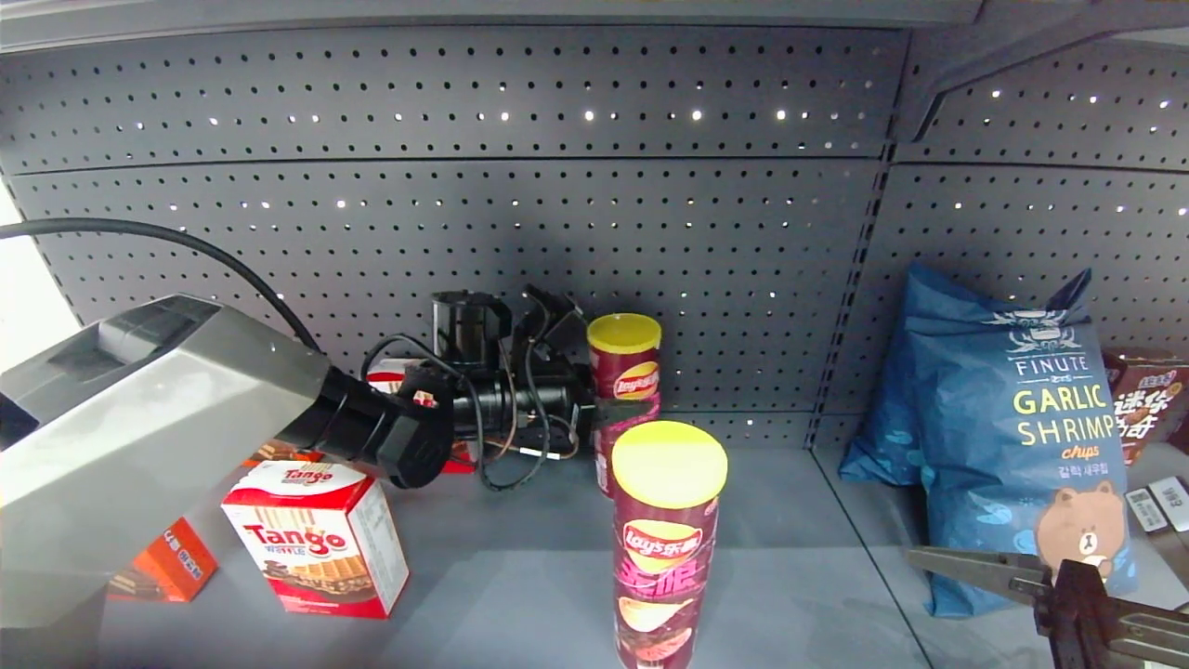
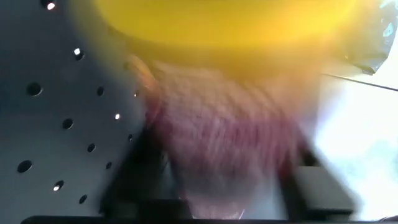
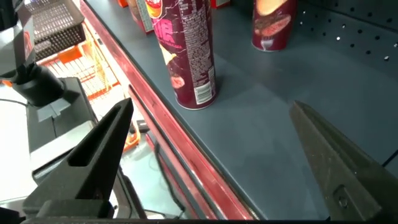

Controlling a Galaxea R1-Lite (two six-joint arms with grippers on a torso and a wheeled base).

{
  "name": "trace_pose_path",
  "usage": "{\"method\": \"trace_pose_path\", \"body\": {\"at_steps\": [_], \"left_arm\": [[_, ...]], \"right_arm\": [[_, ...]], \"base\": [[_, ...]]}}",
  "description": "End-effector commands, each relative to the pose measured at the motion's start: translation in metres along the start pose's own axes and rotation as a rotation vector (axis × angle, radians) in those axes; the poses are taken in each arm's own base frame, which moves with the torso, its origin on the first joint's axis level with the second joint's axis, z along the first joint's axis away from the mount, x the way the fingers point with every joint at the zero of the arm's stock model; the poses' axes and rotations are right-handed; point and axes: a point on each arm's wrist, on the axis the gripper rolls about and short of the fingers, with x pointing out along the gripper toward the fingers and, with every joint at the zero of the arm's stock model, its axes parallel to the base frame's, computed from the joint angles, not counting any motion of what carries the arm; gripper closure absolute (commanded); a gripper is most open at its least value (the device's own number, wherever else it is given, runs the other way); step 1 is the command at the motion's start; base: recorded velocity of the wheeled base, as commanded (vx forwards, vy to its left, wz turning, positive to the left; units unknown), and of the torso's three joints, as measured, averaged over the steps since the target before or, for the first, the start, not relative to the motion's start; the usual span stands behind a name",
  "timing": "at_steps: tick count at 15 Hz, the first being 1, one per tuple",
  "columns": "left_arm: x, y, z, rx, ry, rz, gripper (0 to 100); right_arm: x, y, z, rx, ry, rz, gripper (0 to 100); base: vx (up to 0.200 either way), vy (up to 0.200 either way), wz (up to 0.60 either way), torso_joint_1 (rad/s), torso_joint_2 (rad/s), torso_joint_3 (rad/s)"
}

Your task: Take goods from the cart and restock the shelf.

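Observation:
Two maroon chip cans with yellow lids stand on the grey shelf (image 1: 502,576). The rear can (image 1: 624,367) is near the pegboard, and my left gripper (image 1: 608,409) is opening around its body; up close the can (image 2: 230,124) sits between the dark fingers (image 2: 134,180). The front can (image 1: 664,539) stands alone near the shelf edge, also seen as the nearer can (image 3: 189,56) with the rear can (image 3: 273,25) behind it. My right gripper (image 3: 211,155) hangs open and empty off the shelf's front right, one of its fingers (image 1: 975,567) pointing toward the front can.
A red-and-white wafer box (image 1: 316,539) and an orange box (image 1: 167,562) stand at the left. A blue bag of shrimp chips (image 1: 1012,437) and a brown box (image 1: 1147,400) fill the right. The orange cart (image 3: 62,56) stands below the shelf edge.

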Motion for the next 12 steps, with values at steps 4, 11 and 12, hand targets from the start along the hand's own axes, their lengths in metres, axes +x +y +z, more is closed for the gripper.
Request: {"method": "trace_pose_path", "body": {"at_steps": [4,11,12], "left_arm": [[0.002,-0.002,-0.002,-0.003,0.005,-0.006,0],[-0.011,-0.007,-0.009,-0.012,0.031,0.005,0],[-0.019,-0.004,-0.016,0.023,0.055,0.030,0]], "right_arm": [[-0.002,0.001,-0.003,0.012,0.003,0.001,0],[-0.003,0.001,-0.007,0.023,0.017,-0.002,0],[-0.003,0.001,-0.008,0.026,0.022,-0.002,0]], "base": [[0.000,0.000,0.00,0.000,0.00,0.000],[0.000,0.000,0.00,0.000,0.00,0.000],[0.000,0.000,0.00,0.000,0.00,0.000]]}}
